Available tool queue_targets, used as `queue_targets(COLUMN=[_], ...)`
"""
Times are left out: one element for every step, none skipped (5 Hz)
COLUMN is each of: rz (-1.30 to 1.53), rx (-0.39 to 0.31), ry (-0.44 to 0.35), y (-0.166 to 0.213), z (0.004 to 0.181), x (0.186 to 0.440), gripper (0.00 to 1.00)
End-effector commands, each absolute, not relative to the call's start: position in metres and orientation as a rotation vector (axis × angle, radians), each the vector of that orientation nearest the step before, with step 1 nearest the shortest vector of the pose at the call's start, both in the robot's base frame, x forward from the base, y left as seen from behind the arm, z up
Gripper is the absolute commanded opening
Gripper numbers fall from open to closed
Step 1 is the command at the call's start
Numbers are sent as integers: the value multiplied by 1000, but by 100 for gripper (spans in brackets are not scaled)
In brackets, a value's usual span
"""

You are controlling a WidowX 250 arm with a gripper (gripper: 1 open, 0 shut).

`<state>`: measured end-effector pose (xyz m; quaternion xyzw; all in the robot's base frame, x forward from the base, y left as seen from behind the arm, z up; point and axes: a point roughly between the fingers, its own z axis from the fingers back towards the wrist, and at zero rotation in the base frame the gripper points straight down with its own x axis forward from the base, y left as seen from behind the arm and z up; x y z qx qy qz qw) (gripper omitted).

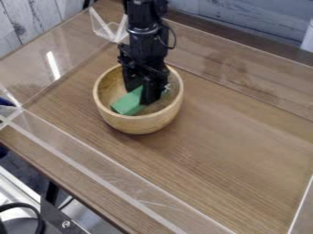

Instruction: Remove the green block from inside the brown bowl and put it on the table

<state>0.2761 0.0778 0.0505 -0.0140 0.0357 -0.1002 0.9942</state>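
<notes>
Though matte, green block [127,103] rectangular.

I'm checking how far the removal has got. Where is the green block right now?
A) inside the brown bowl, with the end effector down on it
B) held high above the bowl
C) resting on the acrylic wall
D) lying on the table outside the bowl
A: the green block sits within the brown bowl, with the end effector lowered into the bowl at the block.

You see a smooth wooden bowl [138,114], a matt green block [127,104] between the jaws, and a wood-grain table [221,137] with glossy clear walls.
</notes>
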Motion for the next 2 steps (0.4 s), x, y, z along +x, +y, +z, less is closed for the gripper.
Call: queue_targets(rz=[-200, -197], rx=[7, 10], ry=[-10, -16], y=[80, 80], z=[77, 81], x=[287, 287], gripper=[0, 0])
